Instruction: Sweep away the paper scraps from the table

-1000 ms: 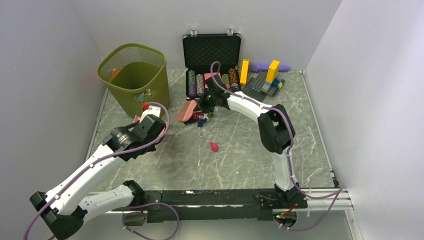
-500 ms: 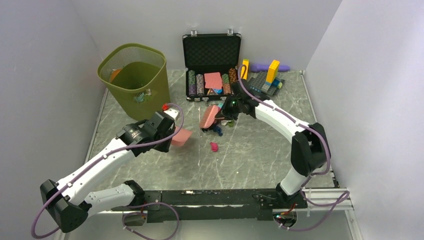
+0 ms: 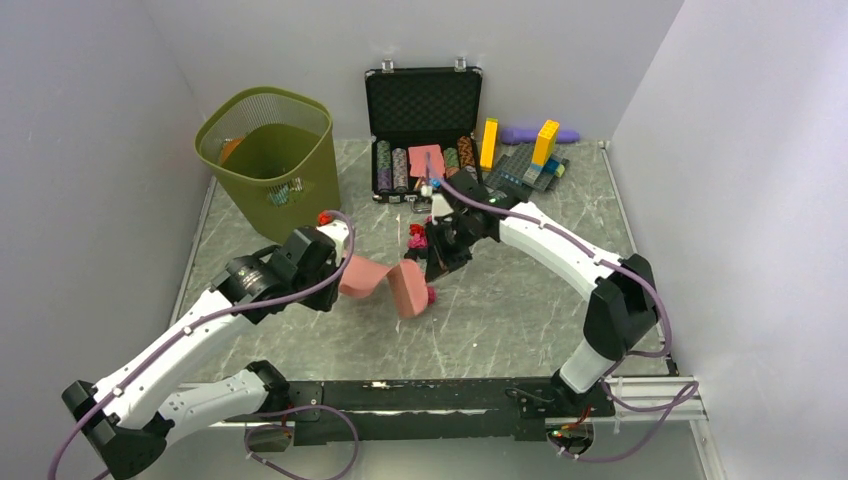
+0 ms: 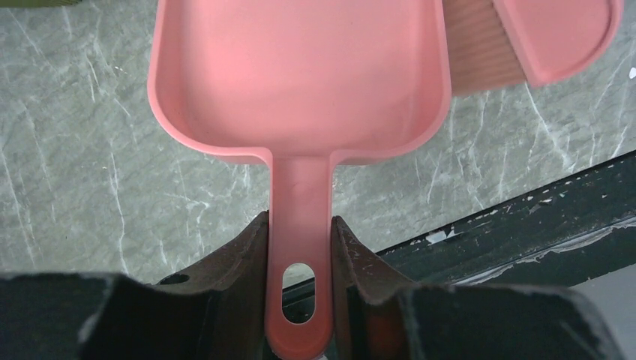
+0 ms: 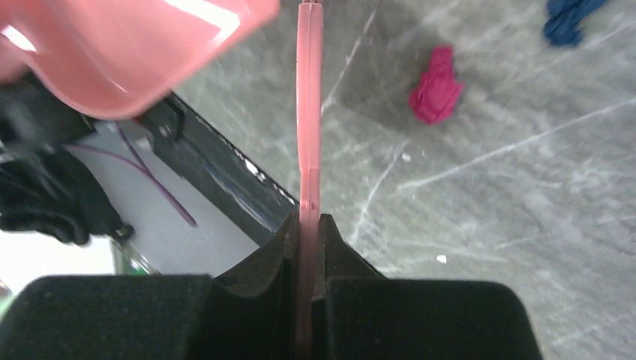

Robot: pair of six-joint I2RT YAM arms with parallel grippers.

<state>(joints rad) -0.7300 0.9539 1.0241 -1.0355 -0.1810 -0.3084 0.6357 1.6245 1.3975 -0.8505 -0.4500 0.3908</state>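
Now brush meets pan beside a stray wad.
Top view: the pink brush (image 3: 408, 288) has moved from the far cluster of paper scraps (image 3: 418, 238) to the dustpan (image 3: 360, 277) on the table (image 3: 520, 310), with a magenta scrap (image 3: 431, 295) just beside it. Left wrist: the left gripper (image 4: 300, 240) pinches the pan's handle. Right wrist: the right gripper (image 5: 307, 232) clamps the brush edge-on; the wad lies unswept, so the stroke looks imminent.

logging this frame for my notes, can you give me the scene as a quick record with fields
left gripper: shut on dustpan handle
right gripper: shut on brush
dustpan contents: nothing
paper scraps: clustered near right wrist, on table
magenta scrap: loose, beside brush
green bin: back left
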